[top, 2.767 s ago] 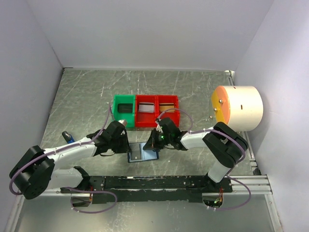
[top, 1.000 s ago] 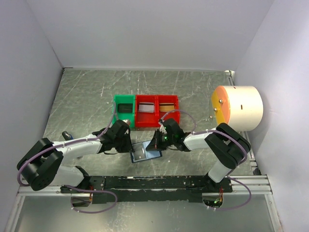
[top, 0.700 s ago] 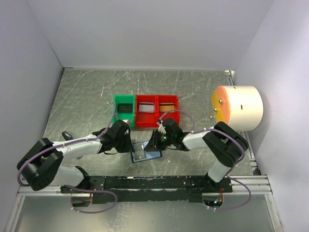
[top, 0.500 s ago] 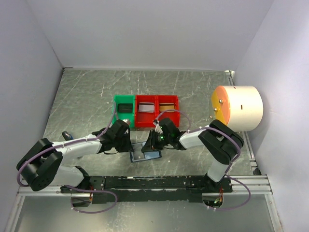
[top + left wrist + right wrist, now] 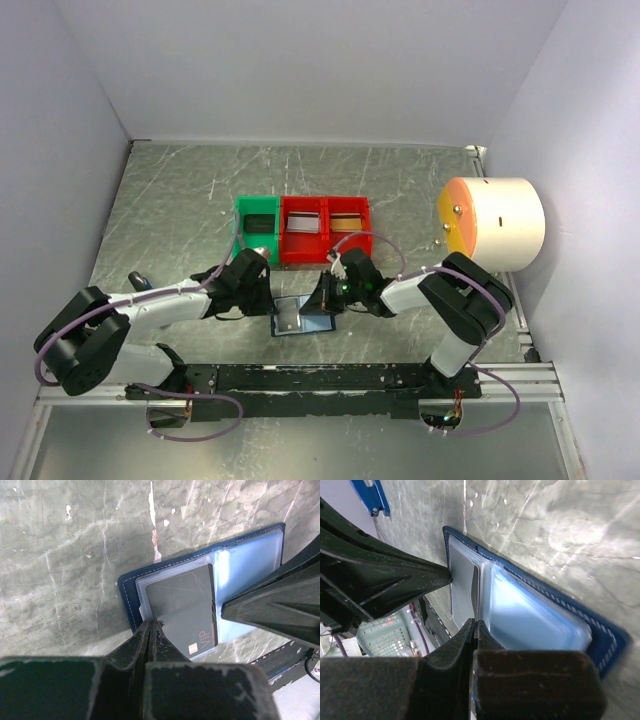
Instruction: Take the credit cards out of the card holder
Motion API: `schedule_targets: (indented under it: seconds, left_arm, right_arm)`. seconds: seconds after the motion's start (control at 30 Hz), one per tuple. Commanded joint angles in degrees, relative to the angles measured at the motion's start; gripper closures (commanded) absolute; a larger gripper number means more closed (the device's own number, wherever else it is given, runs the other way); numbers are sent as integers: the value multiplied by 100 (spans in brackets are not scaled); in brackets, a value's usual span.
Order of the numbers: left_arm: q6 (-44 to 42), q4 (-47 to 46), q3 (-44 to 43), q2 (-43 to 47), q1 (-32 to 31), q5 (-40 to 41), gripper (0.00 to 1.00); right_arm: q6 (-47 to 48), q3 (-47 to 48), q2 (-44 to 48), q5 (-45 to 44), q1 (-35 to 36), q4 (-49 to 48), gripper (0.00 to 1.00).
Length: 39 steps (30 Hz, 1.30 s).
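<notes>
Top external: my right claw [image 5: 322, 303] has eased back rightward from half a second ago. The small navy-blue folding card holder [image 5: 318, 323] now lies flatter, open between my claws. Both claws are pinched narrow. My left claw [image 5: 151, 623] is at the outer edge of the grey VIP-printed plastic credit card [image 5: 187, 611], the right at its fold-side edge. The card is still seated in the holder, so I judge this extraction unfinished.

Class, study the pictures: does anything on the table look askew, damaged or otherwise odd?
Nothing looks damaged or spilled. The card holder lies open, slightly askew to the table edge, with a grey card in one pocket. Left fingers and right fingers, both shut, touch it.
</notes>
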State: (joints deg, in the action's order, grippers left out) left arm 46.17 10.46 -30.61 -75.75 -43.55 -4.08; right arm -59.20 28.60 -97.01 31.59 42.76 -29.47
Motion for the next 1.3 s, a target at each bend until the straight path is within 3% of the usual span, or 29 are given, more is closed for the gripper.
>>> schedule_targets:
  seconds: [0.0, 0.2, 0.47, 0.6, 1.0, 1.27]
  left_arm:
    - [10, 138, 171, 60, -73, 194, 93]
    - [-7, 212, 147, 116, -69, 262, 93]
    - [25, 423, -208, 634, -72, 155, 65]
    - [58, 453, -372, 719, -82, 59, 59]
    - [333, 250, -231, -423, -439, 211, 60]
    - [492, 261, -81, -635, -585, 518, 76]
  right_arm:
    - [62, -180, 347, -112, -213, 62, 100]
    - [147, -247, 435, -114, -244, 196, 100]
    - [313, 55, 298, -33, -250, 366, 92]
    - [269, 60, 241, 39, -237, 265, 90]
    - [166, 61, 103, 172, -201, 25, 82]
    - [98, 85, -131, 219, -46, -122, 74]
